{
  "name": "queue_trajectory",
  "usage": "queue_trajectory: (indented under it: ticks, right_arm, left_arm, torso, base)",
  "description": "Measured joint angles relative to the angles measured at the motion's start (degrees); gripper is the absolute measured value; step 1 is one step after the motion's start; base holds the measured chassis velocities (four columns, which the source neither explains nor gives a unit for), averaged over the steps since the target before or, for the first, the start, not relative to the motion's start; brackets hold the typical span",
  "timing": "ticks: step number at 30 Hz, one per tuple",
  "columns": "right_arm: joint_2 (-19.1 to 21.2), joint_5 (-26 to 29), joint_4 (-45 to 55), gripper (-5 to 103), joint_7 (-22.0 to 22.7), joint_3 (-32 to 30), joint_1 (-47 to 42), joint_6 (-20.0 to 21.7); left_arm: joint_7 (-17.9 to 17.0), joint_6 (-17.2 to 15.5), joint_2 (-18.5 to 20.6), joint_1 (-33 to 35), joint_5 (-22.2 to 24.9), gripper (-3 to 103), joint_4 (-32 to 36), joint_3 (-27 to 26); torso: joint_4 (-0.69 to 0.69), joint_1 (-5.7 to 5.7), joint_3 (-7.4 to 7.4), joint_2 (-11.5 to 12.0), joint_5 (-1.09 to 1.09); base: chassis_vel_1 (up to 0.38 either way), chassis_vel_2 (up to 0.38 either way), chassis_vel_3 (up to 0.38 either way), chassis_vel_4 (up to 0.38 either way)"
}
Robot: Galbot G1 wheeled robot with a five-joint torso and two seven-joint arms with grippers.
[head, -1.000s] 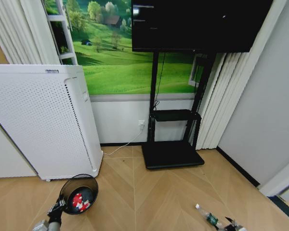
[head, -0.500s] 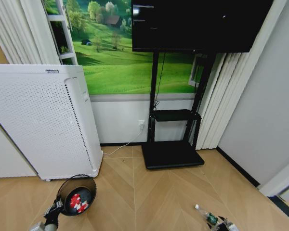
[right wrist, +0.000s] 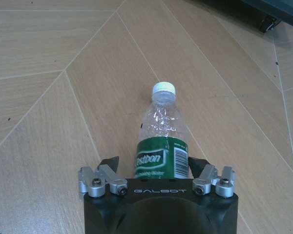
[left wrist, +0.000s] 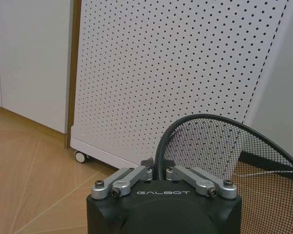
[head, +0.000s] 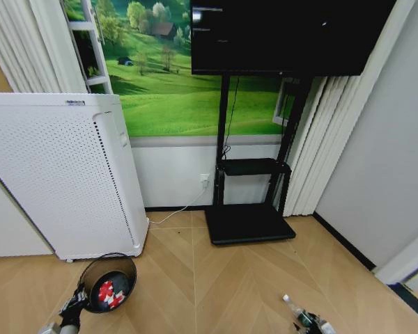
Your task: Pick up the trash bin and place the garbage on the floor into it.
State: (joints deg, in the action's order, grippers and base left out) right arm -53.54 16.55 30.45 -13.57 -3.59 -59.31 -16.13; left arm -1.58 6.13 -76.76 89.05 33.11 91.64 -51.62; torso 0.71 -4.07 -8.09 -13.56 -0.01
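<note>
The plastic bottle (right wrist: pixel 162 131) lies on the floor (right wrist: pixel 49 97), label end between the right gripper (right wrist: pixel 154 165)'s spread jaws. I'd settle lower and square before closing; thin plastic skids. The trash bin (head: pixel 107 282), red litter (head: pixel 106 291) inside, hangs near the white perforated box (head: pixel 56 174), its rim pinched by the left gripper (left wrist: pixel 156 168).

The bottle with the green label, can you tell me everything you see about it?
The small clear plastic bottle has a white screw cap, a dented see-through body and a green label with white writing and a barcode. It looks empty and lies on its side on the light tan herringbone wood floor, cap pointing away from the right gripper, whose open black fingers sit on either side of the labelled part.
</note>
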Motion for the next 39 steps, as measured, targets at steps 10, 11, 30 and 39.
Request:
queue_trajectory:
  ticks: [10,11,30,39]
  right_arm:
    - [0.45,0.8,-0.49,42,-0.59,-0.7,-0.05,-0.68]
    - [0.45,0.8,-0.49,42,-0.59,-0.7,-0.05,-0.68]
    - [3.55,19.49,17.14,19,-3.28,-3.27,1.0,-4.81]
    - [5.1,21.03,34.9,19,-2.43,-1.61,-0.82,-2.04]
  left_arm:
    - [-0.03,-0.05,-0.39,-0.62,-0.46,6,0.03,0.34]
    - [-0.03,-0.05,-0.39,-0.62,-0.46,6,0.03,0.34]
    - [-1.87,-4.25,0.9,-14.67,-7.09,6,-2.81,10.06]
    - [-3.08,-5.17,-2.36,-26.32,-12.25,6,-9.56,19.26]
  torso:
    - [0.01,0.0,0.0,0.0,0.0]
    - [0.01,0.0,0.0,0.0,0.0]
    - [0.02,0.0,0.0,-0.02,0.0]
    - [0.01,-0.01,0.0,-0.01,0.03]
  base:
    - [0.0,0.0,0.0,0.0]
    - [0.0,0.0,0.0,0.0]
    - [0.0,0.0,0.0,0.0]
    - [0.0,0.0,0.0,0.0]
